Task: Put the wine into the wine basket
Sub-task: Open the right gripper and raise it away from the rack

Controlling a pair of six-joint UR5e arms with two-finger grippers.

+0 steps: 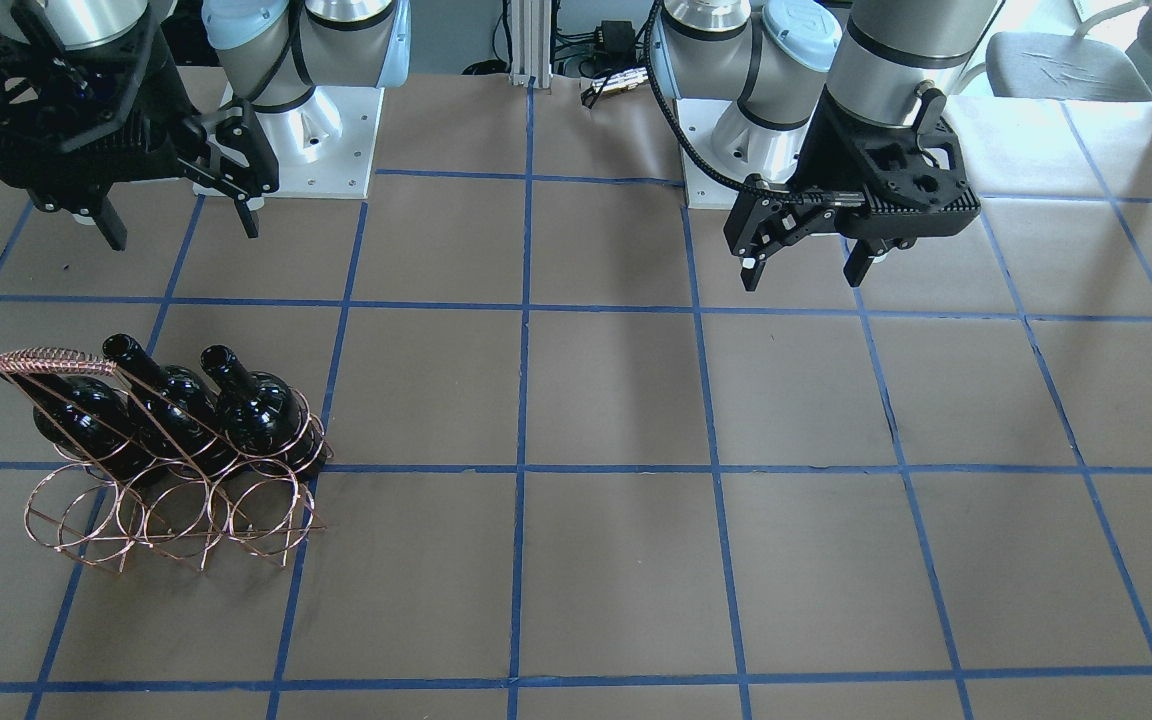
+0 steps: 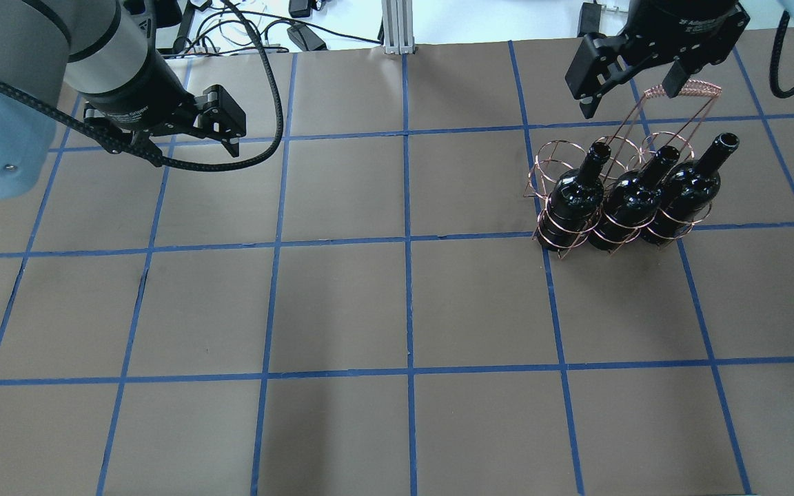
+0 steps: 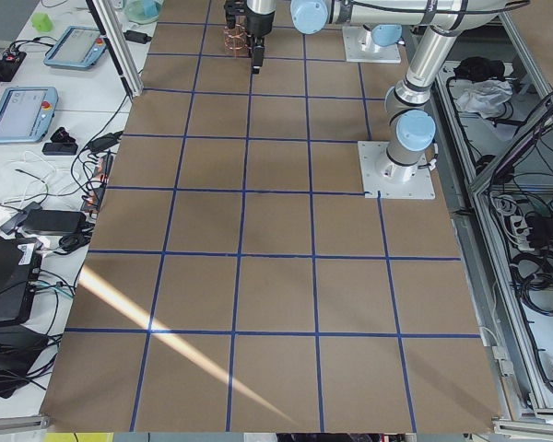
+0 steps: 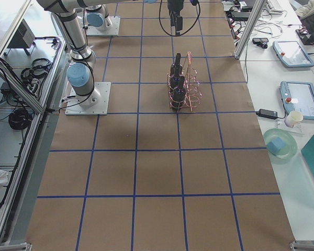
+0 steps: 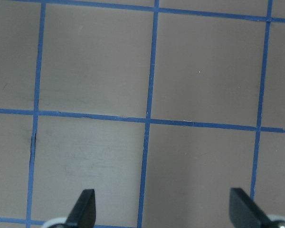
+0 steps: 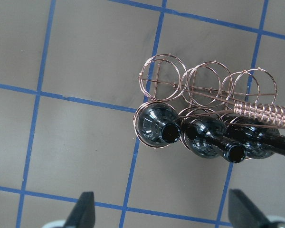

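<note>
Counter point(image 2: 342, 310): brown surface, blue tape grid.
Wine basket point(image 2: 700, 87): copper wire, stands on robot's right side of counter, coil handle on top.
Right hand point(image 2: 628, 103): hovers above basket, fingers apart, holding nothing.
Left hand point(image 1: 802, 282): well apart, over counter's other side, fingers apart, holding nothing.
Three wine bottles point(image 2: 635, 196): necks up, side by side, filling basket row nearer robot; three rings of far row hold none.
Judgement: placing looks done. No bottle shows outside basket; likely only arm retreat left.

Three wine bottles point(image 2: 635, 200) in wine basket point(image 2: 695, 88), robot-side row; basket on table point(image 2: 342, 303), robot's right.
</note>
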